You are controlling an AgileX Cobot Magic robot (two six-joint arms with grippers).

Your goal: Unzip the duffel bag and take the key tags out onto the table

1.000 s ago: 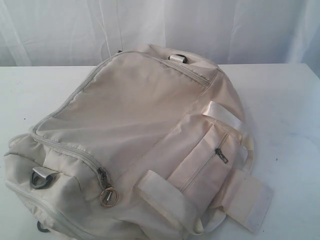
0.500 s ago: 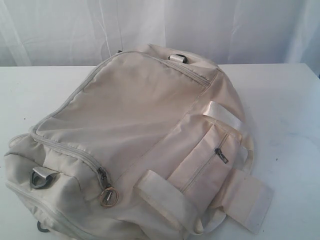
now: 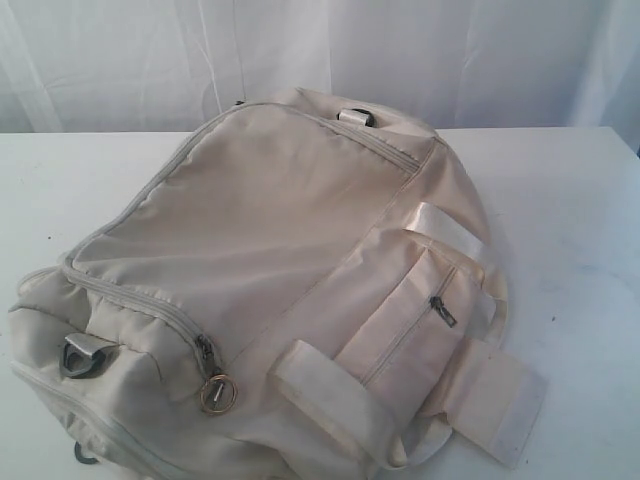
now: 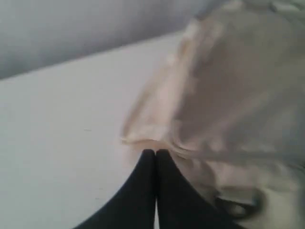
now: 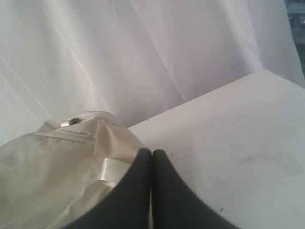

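Fingers [image 4: 136,191] pinched shut on nothing at left gripper [image 4: 151,153] and right gripper [image 5: 151,152] beside the zipped duffel bag [image 3: 260,220]; risked slipping off its small ring pull [image 3: 216,393], dragging fabric instead

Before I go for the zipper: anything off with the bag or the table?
Nothing stands out. The duffel bag lies on the table with its zippers closed, the ring pull at its near corner, nothing spilled. No key tags are in view. The left gripper and right gripper are shut.
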